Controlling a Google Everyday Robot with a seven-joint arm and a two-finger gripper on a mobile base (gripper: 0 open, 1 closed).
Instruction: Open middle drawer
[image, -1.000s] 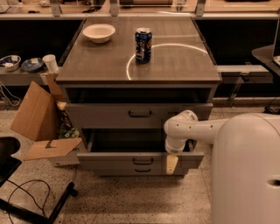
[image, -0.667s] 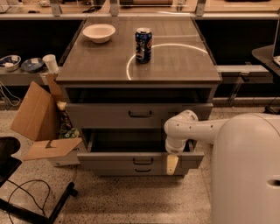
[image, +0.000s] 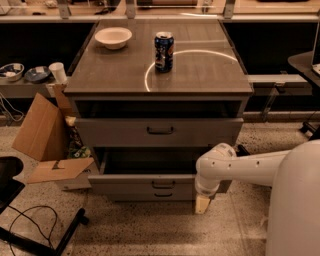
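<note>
The grey cabinet (image: 160, 85) has three drawers. The top drawer (image: 115, 132) stands slightly out, with a dark bar handle. The middle drawer (image: 125, 184) below it is pulled out further, its dark inside (image: 150, 161) showing and a small dark handle (image: 163, 184) at the centre of its front. Only a strip of the bottom drawer (image: 163, 194) shows under it. My gripper (image: 202, 204) hangs from the white arm (image: 235, 167), pointing down at the floor just in front of the middle drawer's right front corner, holding nothing that I can see.
On the cabinet top stand a blue can (image: 164, 51) and a white bowl (image: 113, 37). An open cardboard box (image: 47, 145) lies on the floor at the left. A chair base and cables (image: 30, 225) are at the lower left. My white body (image: 295, 205) fills the lower right.
</note>
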